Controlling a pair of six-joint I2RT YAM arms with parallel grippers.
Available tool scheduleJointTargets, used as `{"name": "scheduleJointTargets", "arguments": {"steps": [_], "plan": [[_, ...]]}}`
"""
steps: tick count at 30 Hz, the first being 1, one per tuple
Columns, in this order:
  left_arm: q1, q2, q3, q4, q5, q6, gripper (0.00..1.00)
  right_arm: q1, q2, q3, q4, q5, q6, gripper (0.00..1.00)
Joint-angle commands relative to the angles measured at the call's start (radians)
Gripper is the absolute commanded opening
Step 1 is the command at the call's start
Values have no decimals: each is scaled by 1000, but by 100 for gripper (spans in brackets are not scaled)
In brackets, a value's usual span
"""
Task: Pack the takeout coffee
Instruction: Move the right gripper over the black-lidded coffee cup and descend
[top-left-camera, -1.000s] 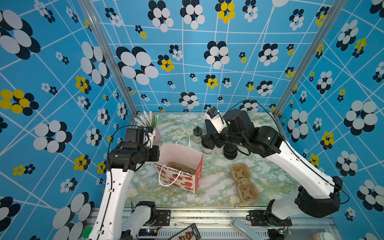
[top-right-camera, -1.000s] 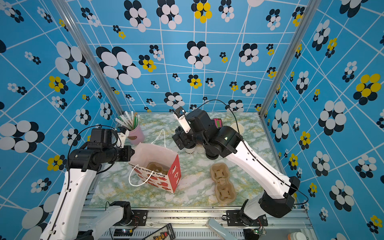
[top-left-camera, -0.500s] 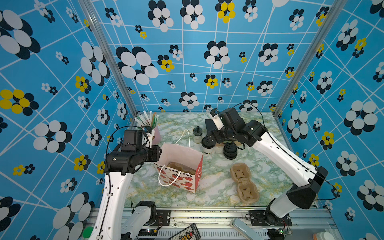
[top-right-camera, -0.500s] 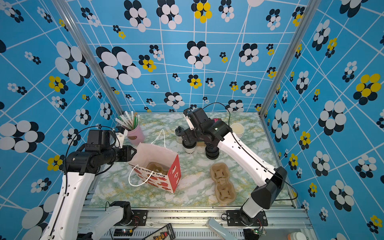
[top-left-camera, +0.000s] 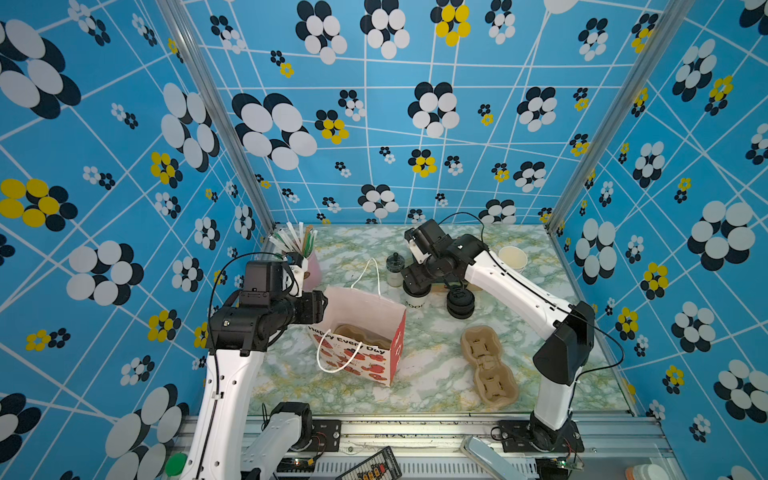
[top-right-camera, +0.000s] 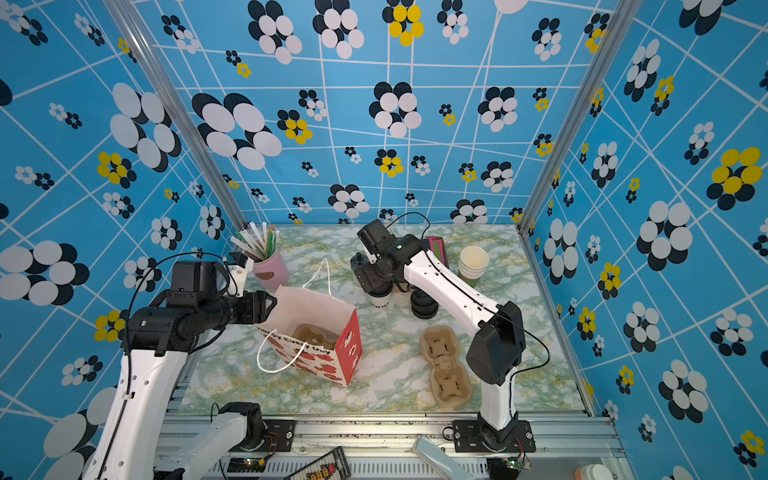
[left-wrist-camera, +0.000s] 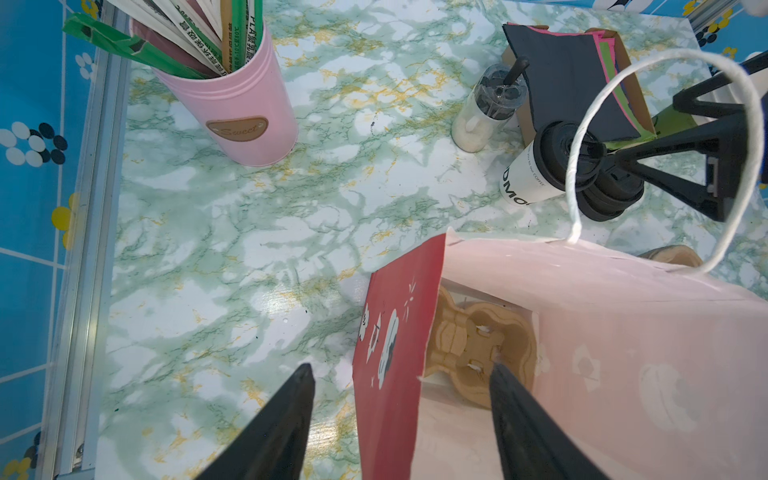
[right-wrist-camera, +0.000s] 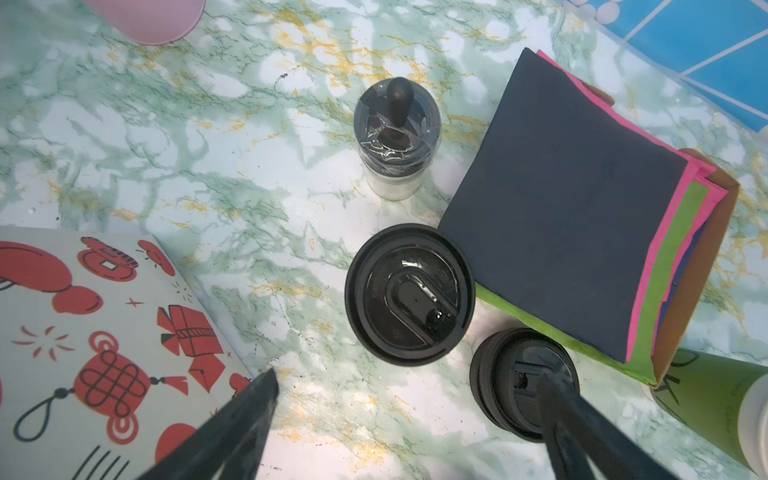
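Hovering right above the takeout coffee (right-wrist-camera: 409, 295), the right gripper (right-wrist-camera: 405, 378) is holding its fingers spread wide and gripping nothing. Judging from the wrist view, the cup is sitting below the claw and slightly ahead of the fingertips, lining up with the gap between them. It is standing upright on the marble table (top-left-camera: 432, 374), long axis vertical, so a straight descent is looking like the move called for, with one finger passing close to the lid stack (right-wrist-camera: 523, 382).

In a top view the coffee is standing at 2 o'clock from the paper bag (top-left-camera: 374, 365), with the lid stack just beside it at 3 o'clock and the shaker (top-left-camera: 395, 266) at 11 o'clock. The right arm is clearly the nearer one. The left gripper (left-wrist-camera: 401, 370) is waiting at the bag's 9 o'clock side, well apart from the cup. Its fingers are spread too, with the bag's red side panel standing between them unpinched.

Counting: one lidded coffee, one lid stack, one stack of lidless cups (top-right-camera: 473, 262) at the coffee's 2 o'clock, one bag, one shaker, and two pulp carriers. The bagged carrier (top-left-camera: 359, 336) is lying inside the bag and the loose carrier (top-left-camera: 488, 365) is lying on the table at the bag's 4 o'clock.
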Motion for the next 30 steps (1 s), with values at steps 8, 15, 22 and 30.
{"name": "scheduleJointTargets", "arguments": {"steps": [8, 15, 22, 30], "plan": [[8, -21, 5, 23, 19, -6, 75, -21, 139, 131, -121, -37, 28, 95], [8, -27, -2, 24, 27, 0, 85, -22, 200, 192, -182, -58, 27, 91], [8, -33, -40, 49, 54, -19, 87, -27, 228, 208, -197, -55, 31, 89], [8, -33, -43, 56, 58, -20, 90, -42, 251, 213, -190, -81, 44, 86]]}}
